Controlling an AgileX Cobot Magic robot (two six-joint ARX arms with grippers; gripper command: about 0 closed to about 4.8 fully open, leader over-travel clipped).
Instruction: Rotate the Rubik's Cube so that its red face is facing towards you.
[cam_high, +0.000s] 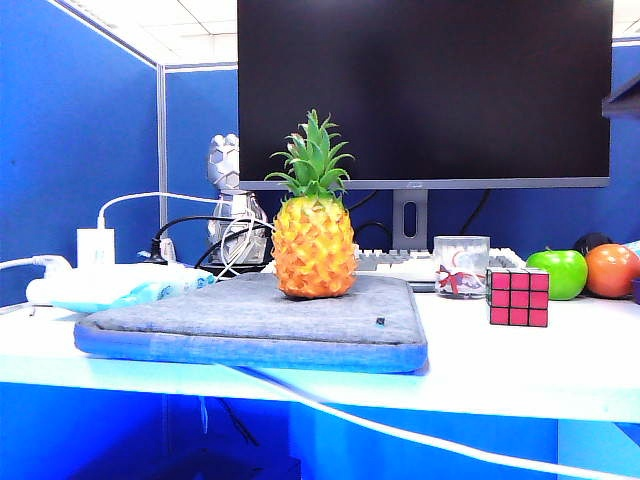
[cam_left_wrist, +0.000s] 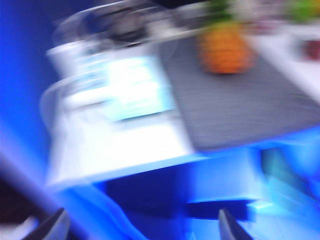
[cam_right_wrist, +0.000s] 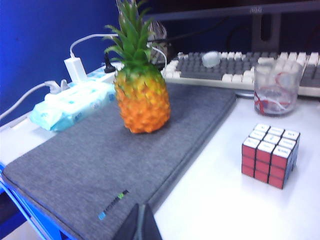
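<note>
Red face (cam_high: 519, 297): nine pink-red squares, turned toward the exterior camera.
Rubik's Cube (cam_right_wrist: 270, 155): on the white desk (cam_right_wrist: 215, 200), just right of the grey pad (cam_right_wrist: 95, 165), in front of the glass cup (cam_right_wrist: 276, 87).
My right gripper (cam_right_wrist: 141, 225): fingers pressed together, empty, raised well above the desk, well apart from the cube.
My left gripper (cam_left_wrist: 140, 227): fingers spread wide, holding nothing, off the desk's left front corner, far from the cube; view blurred.
Pineapple (cam_high: 314, 240): upright on the pad.

Exterior camera sat low at worktop (cam_high: 560, 350) edge, facing monitor (cam_high: 425, 90). Right wrist camera looked down across grey pad (cam_right_wrist: 100, 165), nearer. Left wrist view blurred, off pad's corner. All shared pineapple (cam_high: 313, 235) and pad.
</note>
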